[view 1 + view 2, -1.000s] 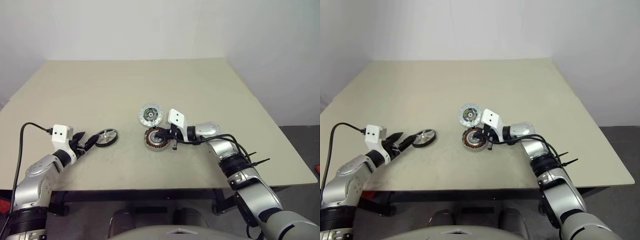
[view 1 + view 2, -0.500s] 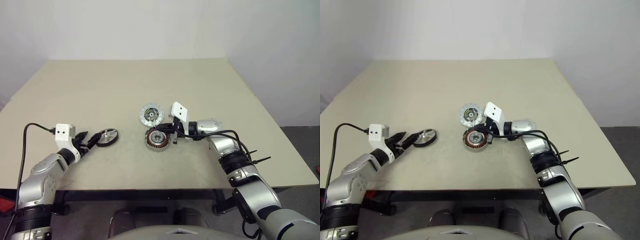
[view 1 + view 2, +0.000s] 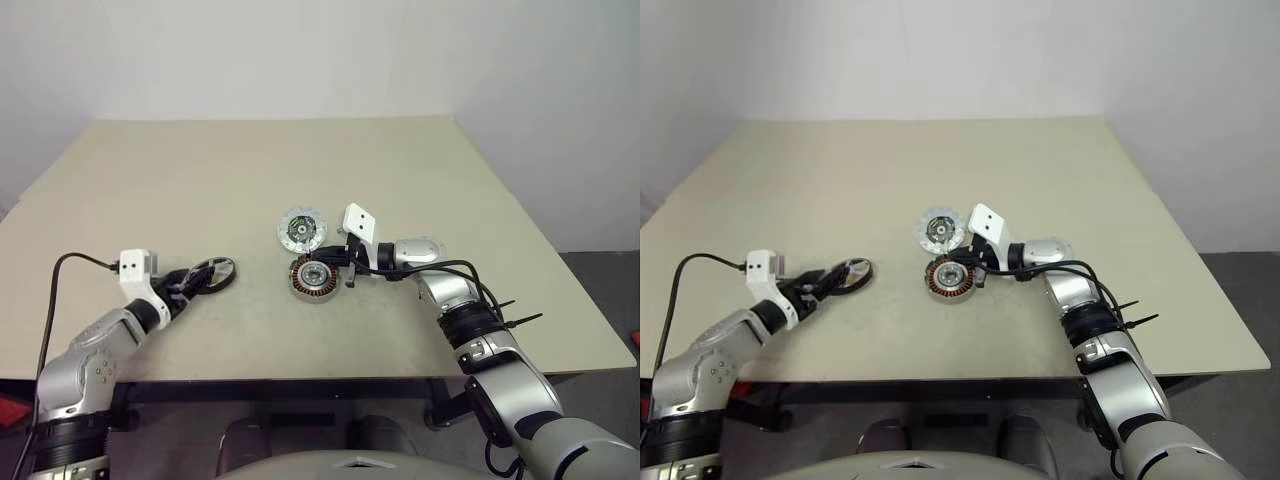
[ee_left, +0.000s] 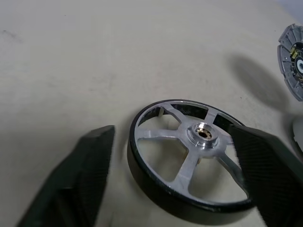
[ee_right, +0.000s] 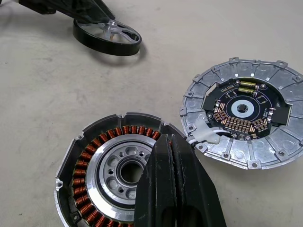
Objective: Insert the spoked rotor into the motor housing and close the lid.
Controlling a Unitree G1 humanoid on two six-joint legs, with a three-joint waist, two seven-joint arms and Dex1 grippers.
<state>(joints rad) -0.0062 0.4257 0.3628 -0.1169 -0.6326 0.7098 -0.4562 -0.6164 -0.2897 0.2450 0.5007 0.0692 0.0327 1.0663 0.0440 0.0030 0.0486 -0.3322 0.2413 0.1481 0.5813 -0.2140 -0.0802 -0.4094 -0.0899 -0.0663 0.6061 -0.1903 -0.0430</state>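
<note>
The spoked rotor (image 3: 213,273), silver with a black rim, lies flat on the table (image 3: 200,180) at the left. My left gripper (image 4: 173,137) is open, with one finger on each side of the rotor's rim; I cannot tell whether they touch it. The motor housing (image 3: 313,279), ringed with copper windings, sits at the table's middle. Just behind it lies the lid (image 3: 301,229), its patterned centre facing up. My right gripper (image 5: 165,142) is shut and empty, its tip over the housing's rim on the lid side.
A black cable (image 3: 80,262) trails from my left wrist near the table's front-left edge. The tan table surface stretches bare behind and to both sides of the three parts.
My left gripper has slid right toward the rotor and rolled, so its fingers now flank the rim. The right gripper stays shut over the housing.
</note>
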